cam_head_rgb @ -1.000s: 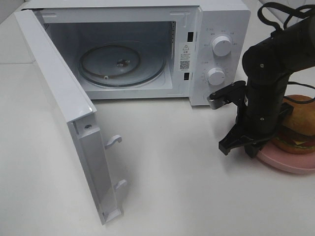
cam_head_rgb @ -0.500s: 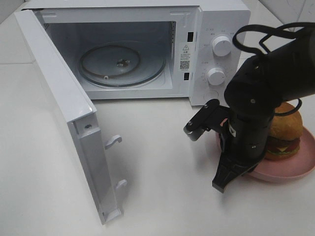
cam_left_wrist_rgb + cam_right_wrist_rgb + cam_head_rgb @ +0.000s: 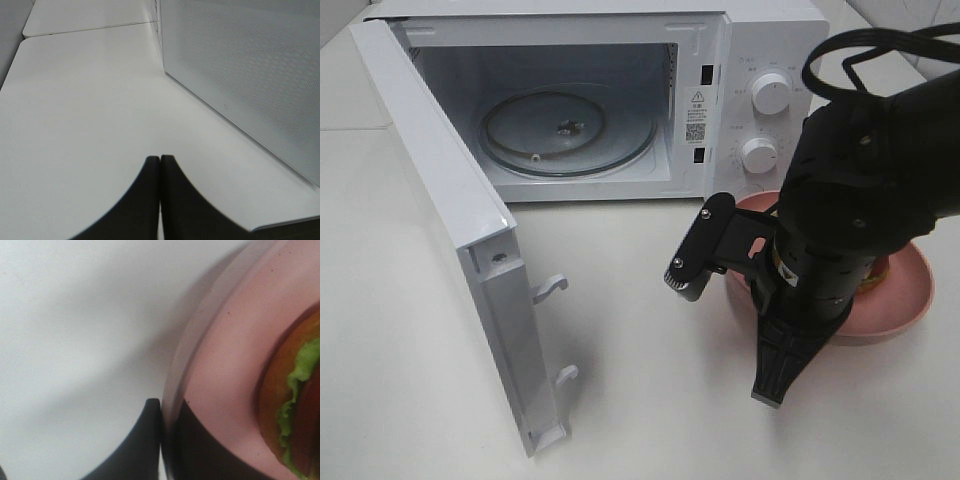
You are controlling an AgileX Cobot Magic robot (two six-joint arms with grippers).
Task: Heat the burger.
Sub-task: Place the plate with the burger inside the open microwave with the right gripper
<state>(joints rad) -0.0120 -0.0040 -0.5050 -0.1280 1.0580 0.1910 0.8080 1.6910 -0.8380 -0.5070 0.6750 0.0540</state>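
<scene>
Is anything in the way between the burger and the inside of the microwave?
Nothing visible. The microwave door stands wide open, the glass turntable is bare, and the burger sits on the pink plate.

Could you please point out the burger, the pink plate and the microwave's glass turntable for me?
burger (image 3: 292,395): right wrist view, on its lettuce layer.
pink plate (image 3: 908,285): exterior high view, on the bare inner wall.
glass turntable (image 3: 610,140): exterior high view, on the glass right of its hub.
</scene>
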